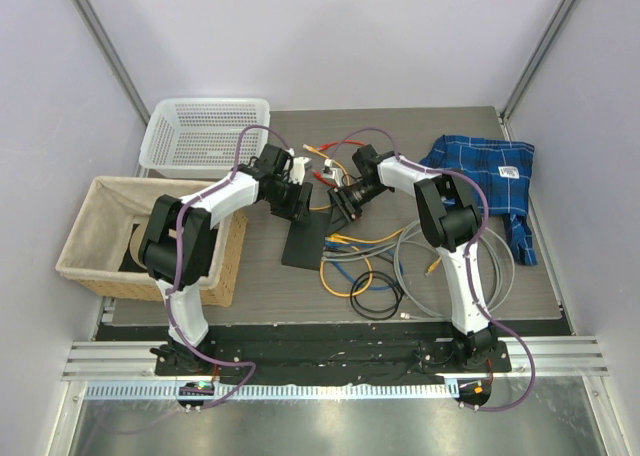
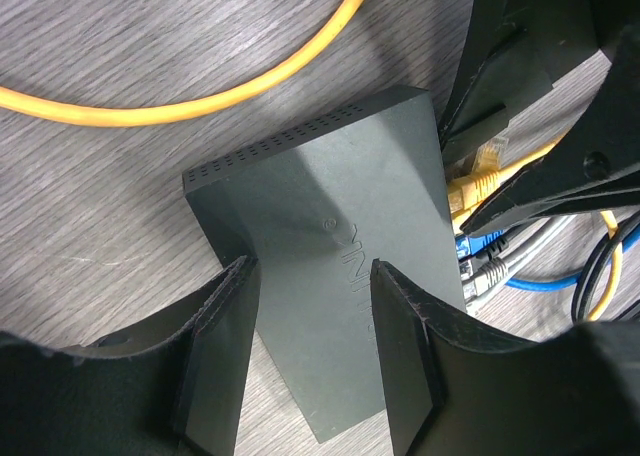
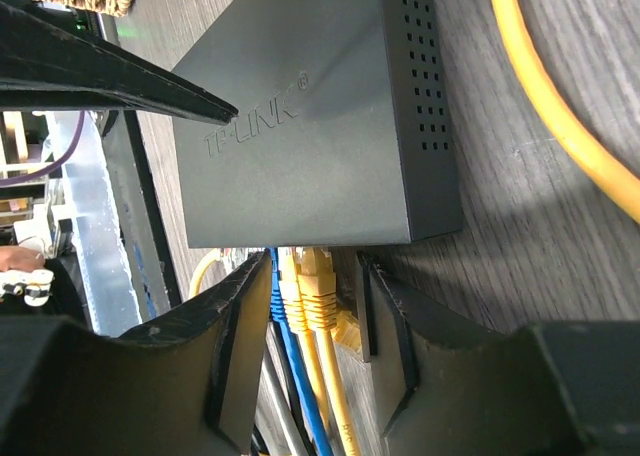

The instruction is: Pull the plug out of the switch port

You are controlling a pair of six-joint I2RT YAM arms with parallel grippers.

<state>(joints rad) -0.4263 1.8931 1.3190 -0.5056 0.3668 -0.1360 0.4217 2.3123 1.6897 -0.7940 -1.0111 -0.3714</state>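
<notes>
The switch (image 1: 305, 244) is a flat matte-black box lying on the table between the two arms. In the left wrist view my left gripper (image 2: 310, 269) stands open over the switch (image 2: 330, 216), one finger at its left edge and the other above its top face. Four plugs sit side by side in the switch's ports: two yellow plugs (image 3: 322, 286), a blue plug (image 3: 275, 296) and a grey plug. My right gripper (image 3: 310, 268) straddles the yellow and blue ones, its left finger against the blue cable, with a gap between the right finger (image 3: 385, 316) and the nearest yellow plug. From above, the right gripper (image 1: 343, 208) faces the left gripper (image 1: 293, 204).
Yellow, blue, black and grey cables (image 1: 370, 271) loop on the table to the right of the switch. A white plastic basket (image 1: 205, 131) stands at the back left, a cloth-lined woven basket (image 1: 110, 238) at the left, and a blue plaid cloth (image 1: 490, 176) at the right.
</notes>
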